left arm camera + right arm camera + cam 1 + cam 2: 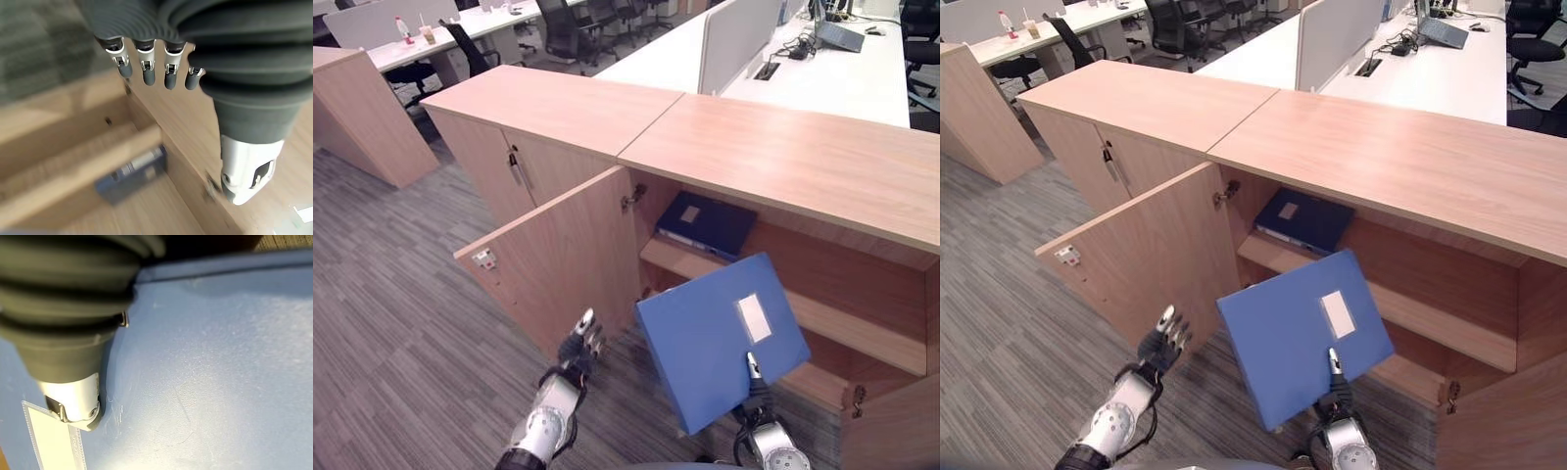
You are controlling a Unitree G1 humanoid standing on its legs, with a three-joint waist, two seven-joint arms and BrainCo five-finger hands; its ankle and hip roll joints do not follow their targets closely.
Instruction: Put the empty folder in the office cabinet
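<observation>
A blue folder with a white label hangs tilted in the air in front of the open office cabinet. My right hand grips its lower edge from below, thumb pressed on the blue cover beside the label. The fingers under the folder are hidden. My left hand is open, fingers straight, just in front of the swung-out cabinet door and apart from it. Inside, a dark blue folder lies flat on the upper shelf.
The lower shelf runs bare to the right. A second cabinet with shut doors adjoins on the left. White desks and office chairs stand behind. Grey carpet lies to my left.
</observation>
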